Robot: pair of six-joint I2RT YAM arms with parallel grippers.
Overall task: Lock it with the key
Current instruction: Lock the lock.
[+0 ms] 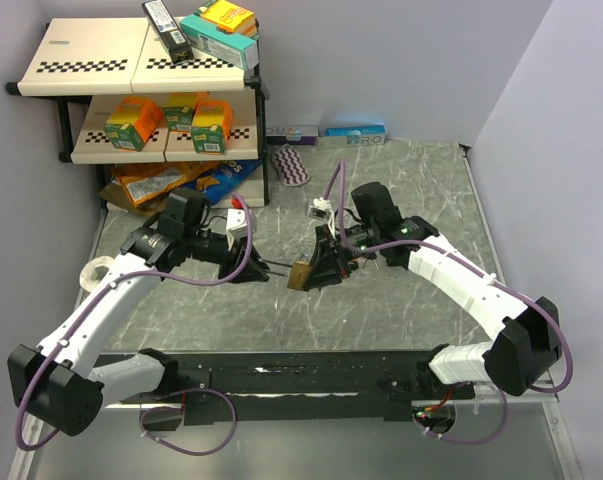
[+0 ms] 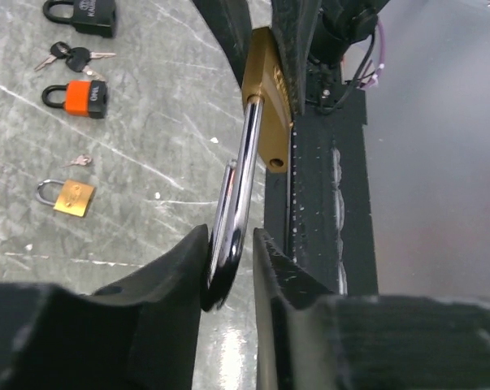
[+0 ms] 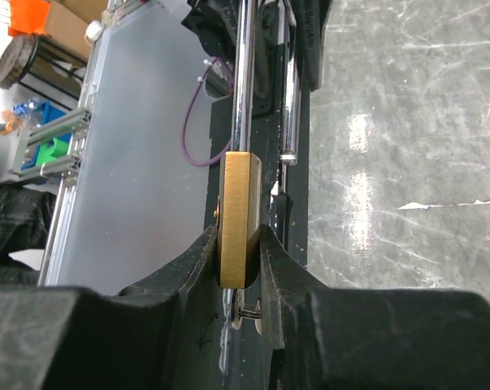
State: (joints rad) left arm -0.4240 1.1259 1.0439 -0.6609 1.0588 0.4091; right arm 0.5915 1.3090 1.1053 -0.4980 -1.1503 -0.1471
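Observation:
A brass padlock [image 1: 300, 275] hangs above the table's middle, held between both arms. My left gripper [image 1: 258, 270] is closing on its chrome shackle [image 2: 238, 203], with the pads [image 2: 271, 260] close on either side of the bend. The shackle's short leg is out of the brass body [image 2: 269, 97] and the hole [image 2: 275, 163] shows open. My right gripper [image 1: 319, 270] is shut on the brass body [image 3: 238, 211], and the shackle [image 3: 245, 81] runs away from it. A key with its ring [image 3: 246, 313] sticks out under the body between my fingers.
By and beneath the right arm lie a black padlock [image 2: 86, 15], a bunch of keys [image 2: 70, 57], an orange padlock [image 2: 78, 97], a small key [image 2: 80, 160] and a small brass padlock [image 2: 66, 197]. A shelf of boxes [image 1: 131, 70] stands back left, with a tape roll [image 1: 96, 270] at the left edge.

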